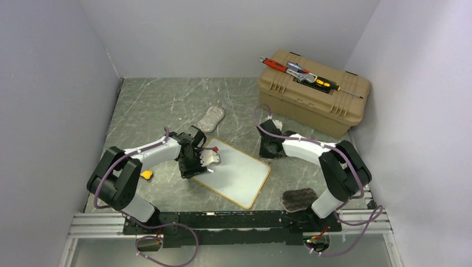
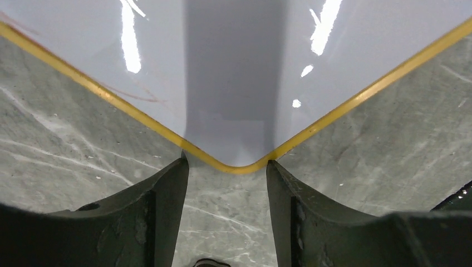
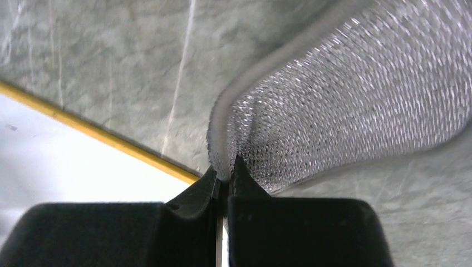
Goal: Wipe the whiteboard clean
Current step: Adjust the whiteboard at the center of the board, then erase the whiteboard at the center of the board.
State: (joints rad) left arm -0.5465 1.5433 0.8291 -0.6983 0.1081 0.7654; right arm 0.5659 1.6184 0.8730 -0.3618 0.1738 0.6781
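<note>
At the centre of the grey marbled table (image 1: 150, 105) the whiteboard (image 1: 239, 175) lies flat, turned at an angle to the table edges and bordered by a thin yellow frame. One rounded corner, on the board's left side, sits directly between the fingers of the left gripper (image 2: 226, 165). In the left wrist view the curve of the frame passes just in front of both fingertips; whether it touches them cannot be told. Those jaws stand partly open with a clear gap between them, and they hold nothing. The board surface near that corner is glossy and mostly white, with faint reddish lines close to the frame. The left arm reaches forward from its base, elbow bent outward to the left, forearm angled inward and wrist pitched down over the corner. The right gripper (image 3: 225, 177) is off the board, just beyond its far right edge, and the yellow frame shows beside the fingers in the right wrist view. Its jaws are pressed together on the edge of a grey mesh pad (image 3: 345, 94), which extends ahead of the fingers. The right arm is folded at the elbow, forearm running inward toward the board, wrist low.
</note>
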